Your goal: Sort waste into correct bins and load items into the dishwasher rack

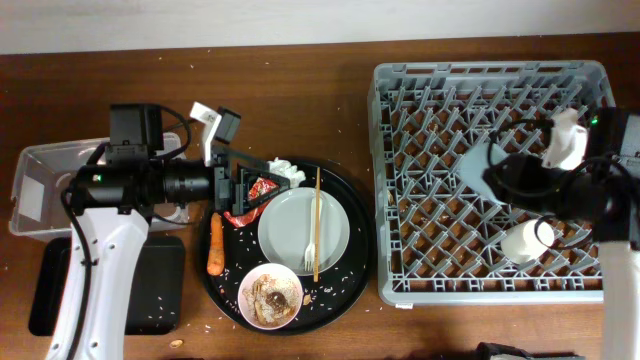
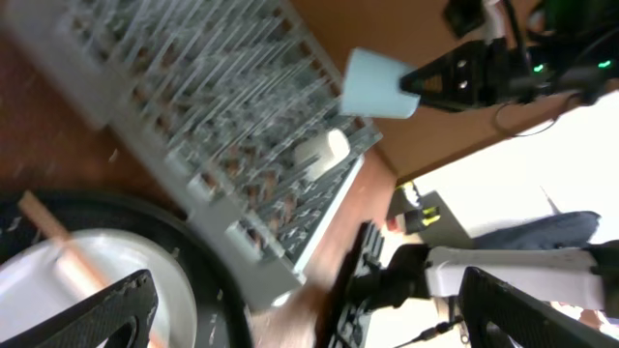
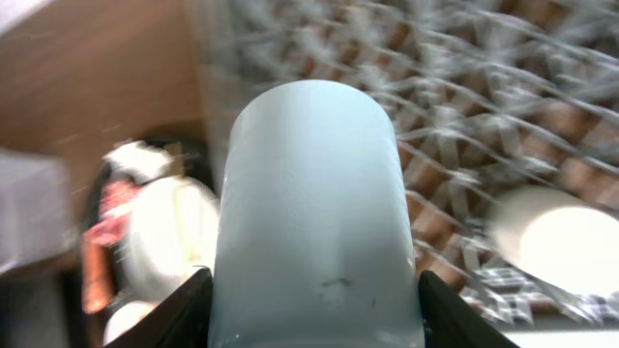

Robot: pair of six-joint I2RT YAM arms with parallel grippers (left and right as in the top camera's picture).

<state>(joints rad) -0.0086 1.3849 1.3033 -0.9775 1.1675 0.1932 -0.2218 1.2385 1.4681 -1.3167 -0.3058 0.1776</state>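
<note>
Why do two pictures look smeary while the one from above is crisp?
Overhead: evenly lit, sharp. Left wrist: tilted, the dishwasher rack streaked with blur, the background washed out white. Right wrist: the light blue cup fairly clear, everything behind smeared.

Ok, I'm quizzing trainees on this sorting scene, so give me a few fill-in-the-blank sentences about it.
The cup in the right gripper is light ____.
The fork and chopsticks lie on the white ____.
The cream cup lies inside the grey dishwasher ____.
The carrot lies on the round black ____.
Missing words: blue; plate; rack; tray.
</note>
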